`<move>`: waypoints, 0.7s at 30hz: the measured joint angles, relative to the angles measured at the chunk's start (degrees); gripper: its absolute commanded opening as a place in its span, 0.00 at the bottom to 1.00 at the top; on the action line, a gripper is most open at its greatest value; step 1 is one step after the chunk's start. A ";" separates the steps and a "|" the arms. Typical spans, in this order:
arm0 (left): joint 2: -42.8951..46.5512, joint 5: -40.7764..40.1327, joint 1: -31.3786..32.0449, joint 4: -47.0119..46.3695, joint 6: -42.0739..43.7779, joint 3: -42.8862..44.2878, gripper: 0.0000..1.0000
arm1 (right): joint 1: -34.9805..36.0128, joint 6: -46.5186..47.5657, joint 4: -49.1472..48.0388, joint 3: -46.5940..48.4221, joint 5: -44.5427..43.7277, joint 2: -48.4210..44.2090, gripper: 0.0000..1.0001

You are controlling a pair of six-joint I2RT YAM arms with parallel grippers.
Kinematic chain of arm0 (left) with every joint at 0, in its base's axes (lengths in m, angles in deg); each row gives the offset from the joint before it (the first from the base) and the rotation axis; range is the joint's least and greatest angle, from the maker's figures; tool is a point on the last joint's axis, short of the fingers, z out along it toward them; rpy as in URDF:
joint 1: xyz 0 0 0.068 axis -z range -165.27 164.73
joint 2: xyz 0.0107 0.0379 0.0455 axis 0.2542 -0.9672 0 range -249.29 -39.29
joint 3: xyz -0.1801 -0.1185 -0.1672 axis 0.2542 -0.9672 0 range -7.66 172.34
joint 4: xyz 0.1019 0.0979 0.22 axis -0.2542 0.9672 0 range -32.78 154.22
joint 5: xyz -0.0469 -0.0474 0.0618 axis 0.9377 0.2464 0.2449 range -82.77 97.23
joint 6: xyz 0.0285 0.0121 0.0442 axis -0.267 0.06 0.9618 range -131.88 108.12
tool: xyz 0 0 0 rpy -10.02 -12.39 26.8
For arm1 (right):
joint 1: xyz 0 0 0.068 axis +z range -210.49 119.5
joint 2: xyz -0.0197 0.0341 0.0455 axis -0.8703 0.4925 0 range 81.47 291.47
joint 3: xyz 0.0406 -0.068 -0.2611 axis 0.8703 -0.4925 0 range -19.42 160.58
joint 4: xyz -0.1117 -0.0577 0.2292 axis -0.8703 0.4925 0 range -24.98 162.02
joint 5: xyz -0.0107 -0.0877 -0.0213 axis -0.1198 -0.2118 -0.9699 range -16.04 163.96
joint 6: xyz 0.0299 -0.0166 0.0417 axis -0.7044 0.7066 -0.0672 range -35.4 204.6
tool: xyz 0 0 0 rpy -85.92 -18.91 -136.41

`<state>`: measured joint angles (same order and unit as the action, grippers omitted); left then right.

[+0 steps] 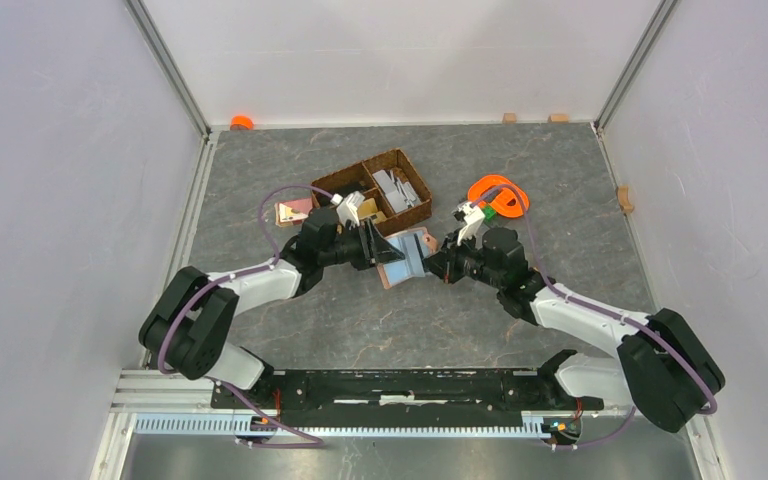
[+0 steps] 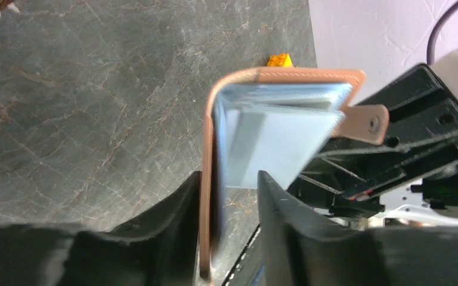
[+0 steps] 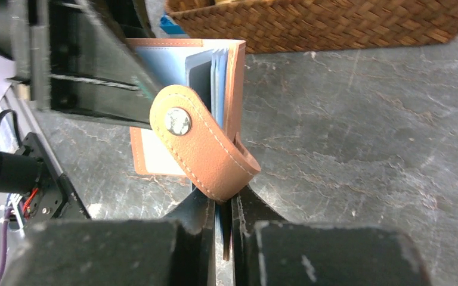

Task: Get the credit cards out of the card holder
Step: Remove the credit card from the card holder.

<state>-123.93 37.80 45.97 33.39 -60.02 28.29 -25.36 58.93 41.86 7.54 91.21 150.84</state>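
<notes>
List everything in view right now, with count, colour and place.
tan leather-like folding card holder: one, tan-pink, open between both claws, mid-table.
thin plastic credit cards: several, count unclear, pale blue, inside the holder.
woven wicker basket: one, dark brown, behind the holder.
pink-and-white square piece: one, left of the basket.
orange loop-shaped object: one, right of the basket.
small orange object: one, far-left corner.
small tan blocks: three, far and right edges.
grey stone-pattern table: one, under everything.
left claw: one, black, astride the holder's cover, grip unclear.
right claw: one, black, pinched shut on the holder's edge.
</notes>
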 measured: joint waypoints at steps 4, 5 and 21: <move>1.25 -0.17 0.17 -0.33 0.26 0.00 0.71 | 0.02 0.00 2.40 0.02 -2.54 -0.87 0.00; 1.60 -0.37 0.35 -0.37 0.28 0.00 0.71 | 0.02 0.00 2.54 0.02 -2.86 -1.09 0.00; -0.57 -0.50 5.27 -1.25 1.95 0.98 0.80 | 8.92 1.36 5.11 0.70 -16.15 0.13 0.00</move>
<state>-124.50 37.30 51.24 32.14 -58.08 29.27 -16.44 60.29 46.98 8.24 75.06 150.97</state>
